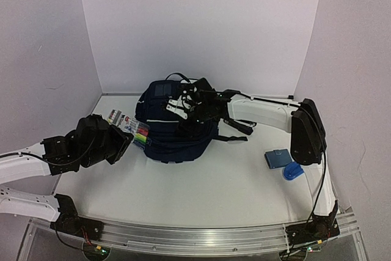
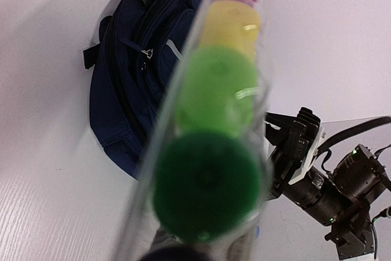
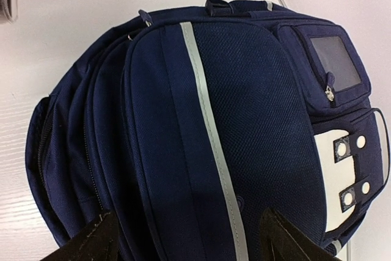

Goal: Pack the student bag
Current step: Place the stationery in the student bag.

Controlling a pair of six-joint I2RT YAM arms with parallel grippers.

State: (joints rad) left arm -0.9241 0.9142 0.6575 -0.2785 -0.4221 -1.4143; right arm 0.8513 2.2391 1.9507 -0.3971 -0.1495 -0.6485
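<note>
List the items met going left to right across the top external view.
First the marker pack held in the left tool → student bag → small blue pouch → bright blue object.

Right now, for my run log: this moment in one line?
left gripper: shut on marker pack beside student bag | right gripper: open over student bag

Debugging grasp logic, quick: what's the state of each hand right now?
Left hand: closed, holding the clear pack of coloured markers.
Right hand: open, fingers spread over the navy backpack, holding nothing.
</note>
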